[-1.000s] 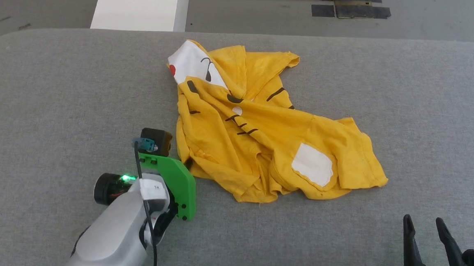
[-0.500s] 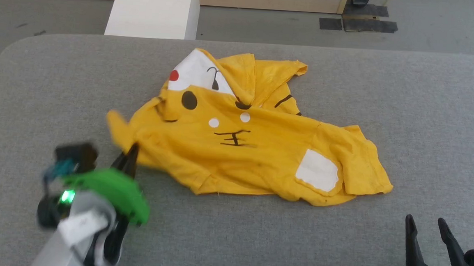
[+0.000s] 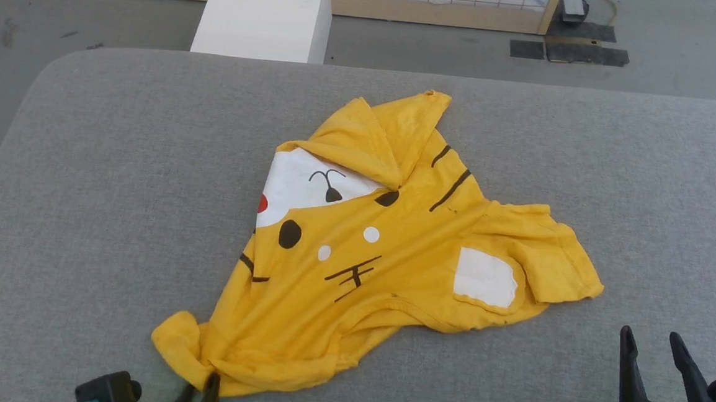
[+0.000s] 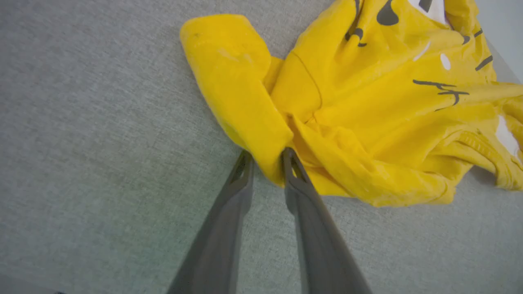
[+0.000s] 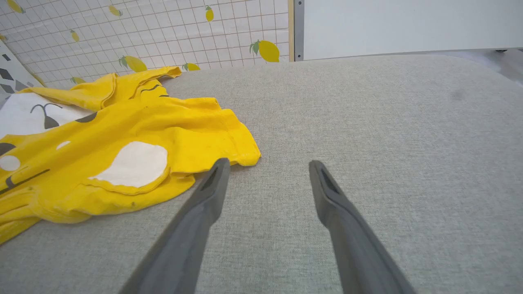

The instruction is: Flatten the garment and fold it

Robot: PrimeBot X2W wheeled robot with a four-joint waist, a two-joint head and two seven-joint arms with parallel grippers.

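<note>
Your left gripper point(image 4: 266, 163) is letting go of a bunched fold at the near-left corner of the garment point(image 3: 392, 259). Your right gripper point(image 5: 268, 164) stands spread, empty, just beside the right sleeve. The garment lies mid-table point(image 3: 117, 180), far edge flipped over. Judgement: flattening incomplete, 0 folds made

Legible text, labels, brands, numbers, signs: none found. Markings are pictorial only: cartoon face print on the yellow T-shirt point(image 3: 392, 253); lemon motifs point(image 5: 269, 51) on the tiled wall point(image 5: 163, 32).
</note>
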